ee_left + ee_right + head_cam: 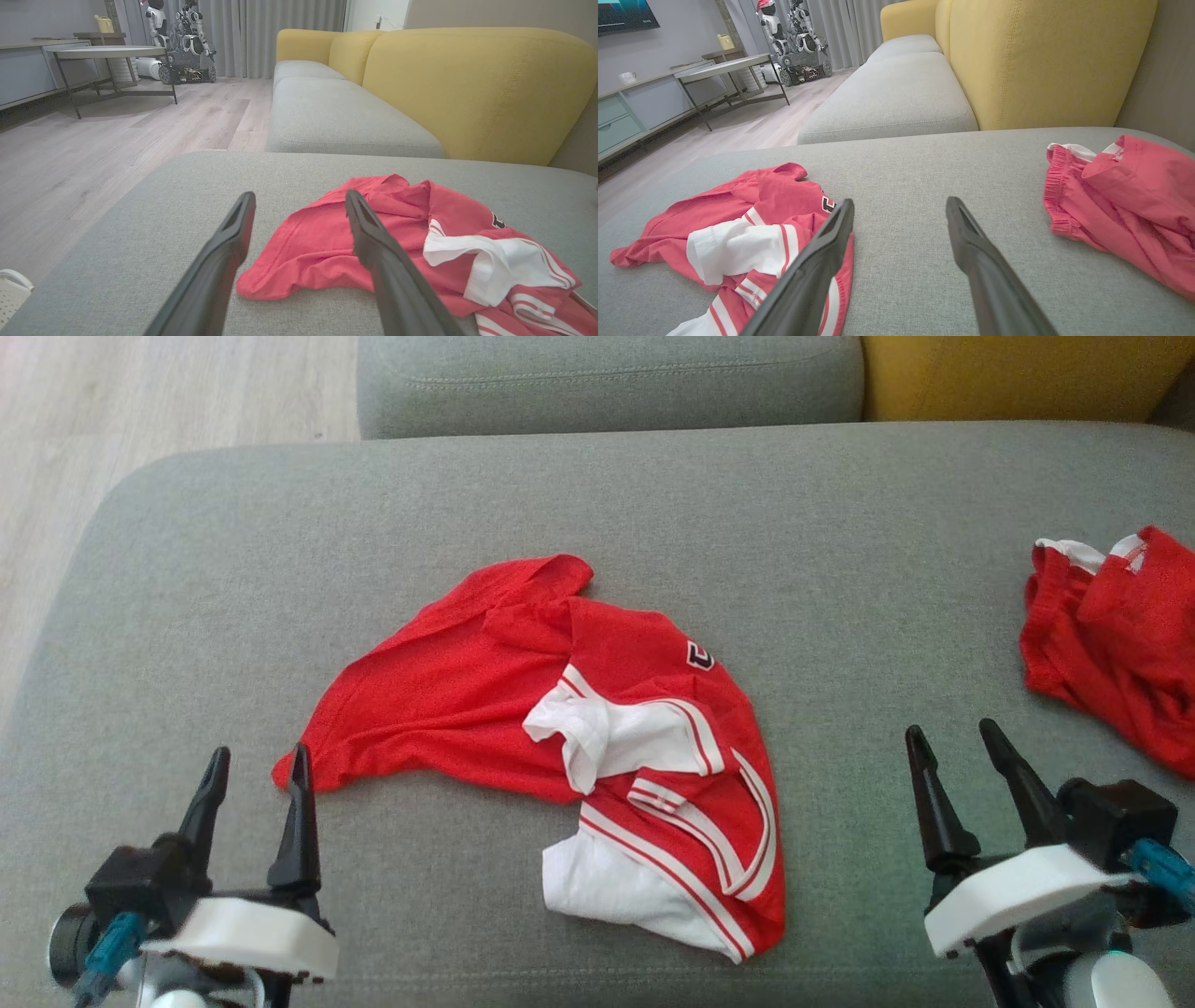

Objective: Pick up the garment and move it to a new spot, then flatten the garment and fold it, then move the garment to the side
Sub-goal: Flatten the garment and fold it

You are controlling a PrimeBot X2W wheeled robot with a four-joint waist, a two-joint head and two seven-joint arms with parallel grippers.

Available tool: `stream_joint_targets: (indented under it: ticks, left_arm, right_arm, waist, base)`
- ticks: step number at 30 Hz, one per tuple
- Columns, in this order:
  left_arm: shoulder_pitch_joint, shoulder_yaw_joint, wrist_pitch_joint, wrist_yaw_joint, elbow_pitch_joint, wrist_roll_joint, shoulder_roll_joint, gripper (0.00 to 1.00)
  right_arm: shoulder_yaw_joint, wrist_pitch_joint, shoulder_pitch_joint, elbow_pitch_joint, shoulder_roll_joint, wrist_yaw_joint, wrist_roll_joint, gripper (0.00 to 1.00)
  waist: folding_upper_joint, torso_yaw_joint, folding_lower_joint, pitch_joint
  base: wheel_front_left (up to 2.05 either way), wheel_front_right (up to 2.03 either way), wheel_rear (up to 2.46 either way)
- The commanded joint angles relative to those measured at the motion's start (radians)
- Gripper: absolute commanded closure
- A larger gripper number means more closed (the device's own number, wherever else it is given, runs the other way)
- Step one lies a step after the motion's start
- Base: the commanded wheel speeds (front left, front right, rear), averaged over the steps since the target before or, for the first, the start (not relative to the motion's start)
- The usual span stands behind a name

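Observation:
A red garment (pixel 523 700) with white sleeves and striped trim lies crumpled in the middle of the grey cushion (pixel 653 495). It also appears as the garment (pixel 411 238) in the left wrist view and the garment (pixel 747 224) in the right wrist view. My left gripper (pixel 260 767) stands open at the lower left, its right fingertip just beside the garment's left corner, holding nothing. My right gripper (pixel 948 737) is open at the lower right over bare cushion, apart from the cloth.
A second red cloth (pixel 1116 635) lies bunched at the cushion's right edge. Behind are another grey seat (pixel 607 378) and a yellow backrest (pixel 1018 373). Wooden floor (pixel 112 420) lies off the left edge. A table (pixel 112 53) and a parked robot (pixel 187 42) stand far off.

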State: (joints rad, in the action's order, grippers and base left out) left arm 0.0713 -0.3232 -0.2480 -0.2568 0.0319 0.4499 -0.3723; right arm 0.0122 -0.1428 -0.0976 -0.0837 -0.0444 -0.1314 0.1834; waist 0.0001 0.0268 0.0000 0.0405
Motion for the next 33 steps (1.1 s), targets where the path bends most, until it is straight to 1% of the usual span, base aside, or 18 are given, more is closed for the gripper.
stream_joint_targets:
  ticks: [1, 9, 15, 20, 26, 27, 28, 29, 33]
  left_arm:
    - [-0.033, 0.040, -0.003, -0.007, 0.036, -0.002, -0.027, 0.00]
    - [-0.038, 0.028, 0.002, -0.009, 0.044, -0.007, -0.030, 0.00]
    - [-0.084, 0.008, 0.004, 0.007, 0.045, -0.015, -0.026, 0.00]
    - [-0.126, 0.004, -0.001, 0.020, 0.028, -0.020, -0.018, 0.00]
    - [-0.158, 0.010, -0.008, 0.040, 0.002, -0.021, -0.003, 0.00]
    - [-0.162, 0.010, -0.009, 0.044, -0.001, -0.022, 0.000, 0.00]
    - [-0.166, 0.009, -0.010, 0.048, -0.004, -0.023, 0.004, 0.00]
    - [-0.171, 0.008, -0.011, 0.052, -0.007, -0.025, 0.007, 0.00]
    - [-0.182, 0.012, -0.012, 0.062, -0.016, -0.032, 0.020, 0.00]
  right_arm:
    - [0.021, -0.004, 0.011, -0.041, -0.006, 0.001, -0.002, 0.00]
    - [0.022, -0.014, 0.012, -0.047, -0.006, 0.001, -0.009, 0.00]
    - [0.083, -0.069, 0.026, -0.004, -0.006, 0.001, -0.034, 0.00]
    - [0.141, -0.085, 0.040, 0.092, -0.006, 0.001, -0.030, 0.00]
    - [0.145, -0.074, 0.094, 0.254, -0.006, 0.001, -0.024, 0.00]
    - [0.140, -0.073, 0.107, 0.283, -0.006, 0.001, -0.025, 0.16]
    - [0.133, -0.070, 0.120, 0.308, -0.006, 0.001, -0.026, 0.81]
    - [0.124, -0.065, 0.132, 0.328, -0.006, 0.001, -0.023, 1.00]
    - [0.077, -0.041, 0.178, 0.371, -0.006, 0.001, -0.034, 1.00]
  waist:
    - [-0.0001, 0.001, 0.0000, 0.000]
    - [-0.0001, 0.007, 0.0000, 0.001]
    - [-0.0001, 0.048, 0.0000, 0.041]
    - [-0.0001, 0.102, 0.0000, 0.071]
    - [-0.0001, 0.140, 0.0000, 0.102]
    - [-0.0001, 0.144, 0.0000, 0.106]
    - [-0.0001, 0.149, 0.0000, 0.111]
    - [-0.0001, 0.154, 0.0000, 0.115]
    - [-0.0001, 0.166, 0.0000, 0.126]
  base:
    - [0.00, 0.00, 0.00]
    - [0.00, 0.00, 0.00]
    - [0.00, 0.00, 0.00]
    - [0.00, 0.00, 0.00]
    - [0.00, 0.00, 0.00]
    - [0.00, 0.00, 0.00]
    - [0.00, 0.00, 0.00]
    - [0.00, 0.00, 0.00]
    - [0.00, 0.00, 0.00]
